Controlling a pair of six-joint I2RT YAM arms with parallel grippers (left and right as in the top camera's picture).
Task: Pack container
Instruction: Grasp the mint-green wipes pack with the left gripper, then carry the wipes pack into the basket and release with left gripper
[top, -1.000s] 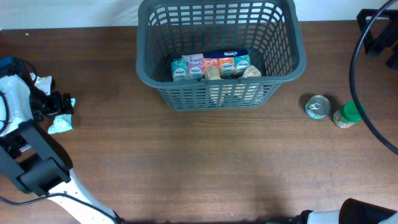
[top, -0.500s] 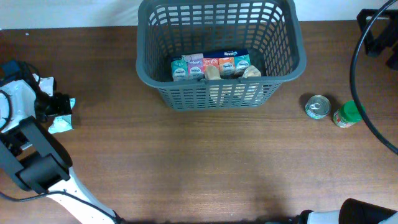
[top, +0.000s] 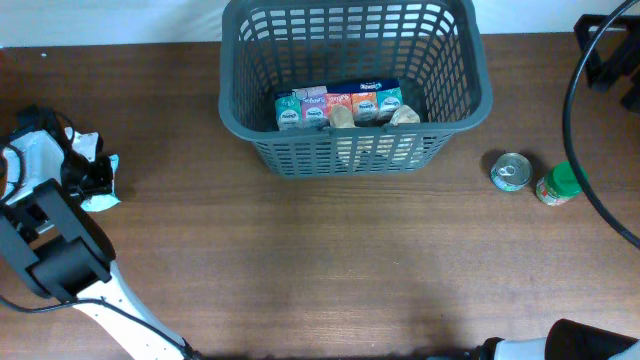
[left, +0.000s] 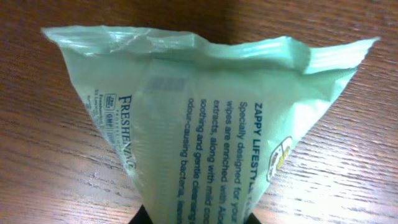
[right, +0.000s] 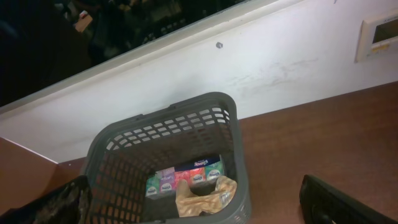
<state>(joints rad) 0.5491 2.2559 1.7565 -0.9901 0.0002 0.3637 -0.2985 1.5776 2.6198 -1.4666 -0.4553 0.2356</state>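
Pinching wet-wipes pack (left: 205, 137): left pincer (top: 97, 180); right pincer (right: 205, 208) spread. Pack likely soft, slippery; hold seam. Grey shopping basket (top: 300, 155) likely stiff, light; hold rim.

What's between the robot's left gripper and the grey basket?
Nothing: the overhead view shows only bare wooden table between the left gripper, at its green packet, and the basket.

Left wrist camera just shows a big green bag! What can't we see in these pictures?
Green packet: left wrist view, bottom cut off by the frame edge; small print blurred.
Left gripper: fingers hidden behind the packet in its own view, grip unclear.
Beige item in the basket: overhead, too small to identify.
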